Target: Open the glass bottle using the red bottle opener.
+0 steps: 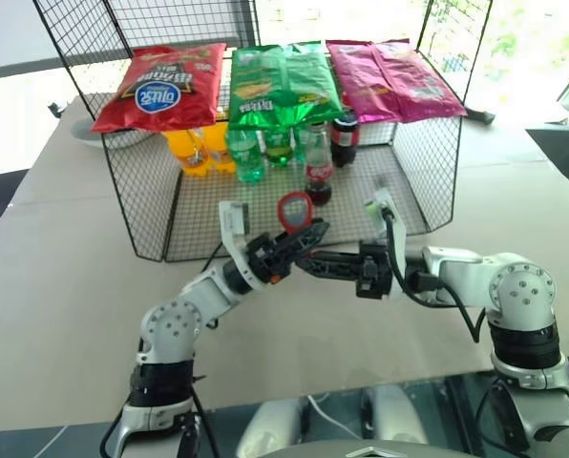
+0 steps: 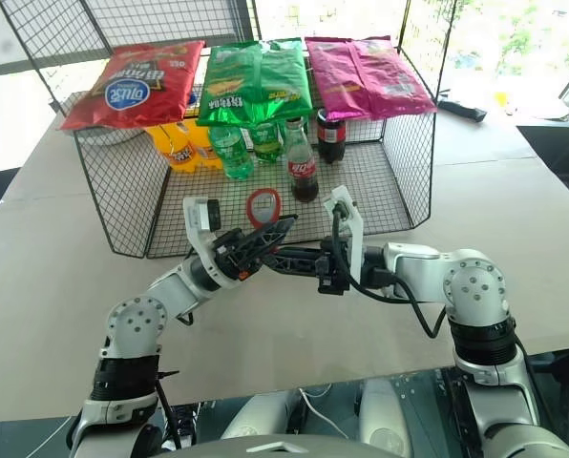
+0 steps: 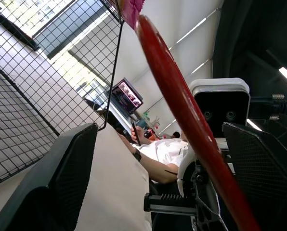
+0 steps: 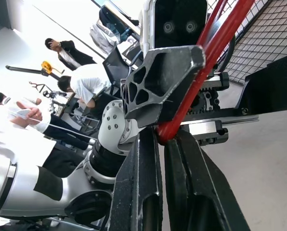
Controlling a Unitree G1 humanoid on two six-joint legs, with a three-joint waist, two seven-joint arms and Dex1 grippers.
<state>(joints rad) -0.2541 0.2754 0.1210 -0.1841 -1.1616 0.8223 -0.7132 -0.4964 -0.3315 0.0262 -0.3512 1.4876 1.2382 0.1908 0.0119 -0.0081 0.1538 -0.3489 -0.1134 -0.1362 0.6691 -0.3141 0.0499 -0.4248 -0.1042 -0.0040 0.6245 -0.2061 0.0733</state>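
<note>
Right end effector (image 4: 165,137) pinches the thin red bottle opener (image 1: 294,211); left end effector (image 1: 299,240) spread apart.

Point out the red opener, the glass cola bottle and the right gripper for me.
opener (image 1: 294,211): left eye view, on its ring loop.
glass bottle (image 1: 319,177): left eye view, on its red label.
right gripper (image 4: 162,139): right wrist view, between its fingers, at the opener's handle end.

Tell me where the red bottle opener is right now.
The red bottle opener is held up mid-scene, its handle clamped by the right gripper, ring just in front of the glass bottle.
</note>
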